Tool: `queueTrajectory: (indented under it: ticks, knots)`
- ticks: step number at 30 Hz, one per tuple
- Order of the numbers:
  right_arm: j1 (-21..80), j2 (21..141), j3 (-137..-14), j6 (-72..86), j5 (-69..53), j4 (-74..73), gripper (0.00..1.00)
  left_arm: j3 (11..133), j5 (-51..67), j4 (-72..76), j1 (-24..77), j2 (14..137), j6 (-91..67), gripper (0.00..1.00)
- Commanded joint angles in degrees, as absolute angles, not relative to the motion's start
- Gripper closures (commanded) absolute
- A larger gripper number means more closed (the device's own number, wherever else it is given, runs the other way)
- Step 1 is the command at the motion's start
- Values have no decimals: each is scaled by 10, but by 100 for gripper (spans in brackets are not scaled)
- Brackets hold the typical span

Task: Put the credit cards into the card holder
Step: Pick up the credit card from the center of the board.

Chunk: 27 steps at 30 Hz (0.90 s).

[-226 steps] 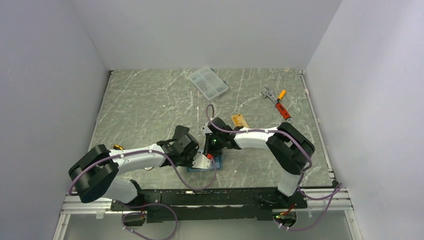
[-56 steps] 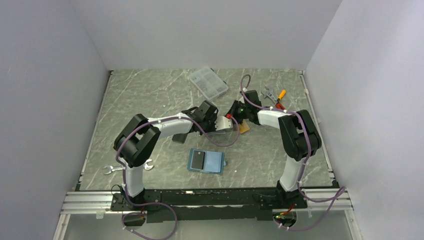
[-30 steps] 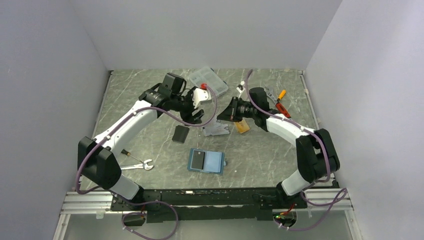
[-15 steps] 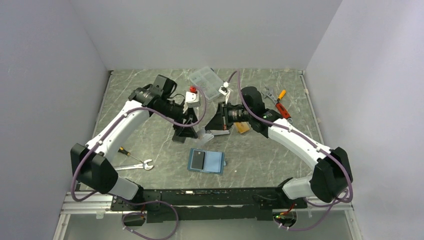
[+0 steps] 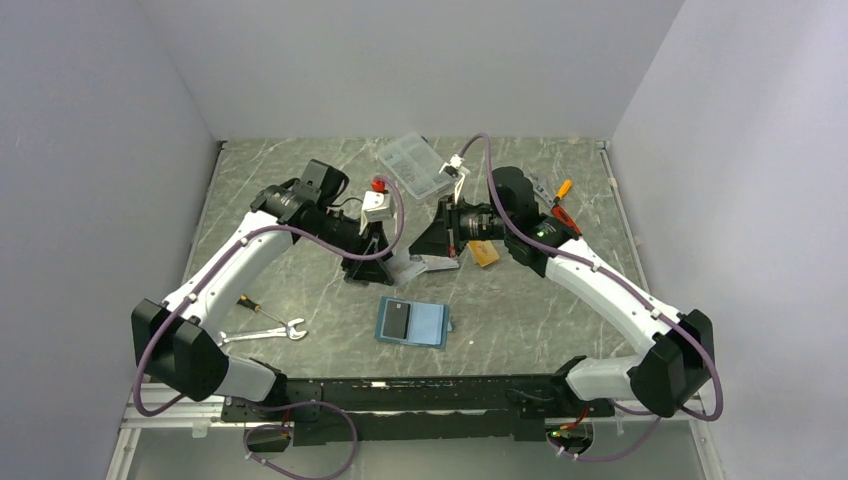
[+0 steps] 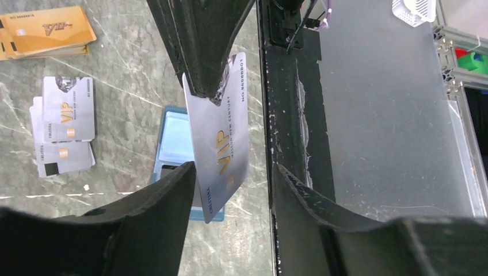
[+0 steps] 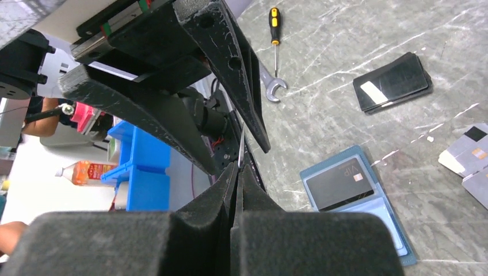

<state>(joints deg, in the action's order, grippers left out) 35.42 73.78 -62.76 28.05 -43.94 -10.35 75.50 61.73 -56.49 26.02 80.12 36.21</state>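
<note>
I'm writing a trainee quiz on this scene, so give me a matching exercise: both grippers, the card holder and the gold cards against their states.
1 right gripper
2 left gripper
3 card holder
4 gold cards

a unfolded, dark card inside
b stacked in a pile
c shut on a silver card
d fingers spread apart

Pairs: 1-c, 2-d, 3-a, 4-b

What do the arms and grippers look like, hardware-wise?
Both arms, left arm and right arm, have white links with bulky black joint housings. A purple cable loops loosely along each. The left gripper and right gripper have matte black wedge-shaped fingers, scuffed; no markings visible.
</note>
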Motion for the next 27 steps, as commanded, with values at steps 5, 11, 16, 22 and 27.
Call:
queueTrajectory:
  ticks: [5,11,16,22,27]
  knots:
    - [368,714,-669,261,-432,-93,100,778,681,-563,261,818,352,75]
    - [380,708,-667,268,-404,-85,82,820,732,-629,262,856,390,100]
    - [362,662,-622,285,-381,-64,55,824,762,-624,254,853,362,100]
    - [332,601,-547,324,-382,-7,46,808,785,-538,238,814,259,100]
    - [331,597,-513,381,-400,73,46,772,781,-401,234,773,122,100]
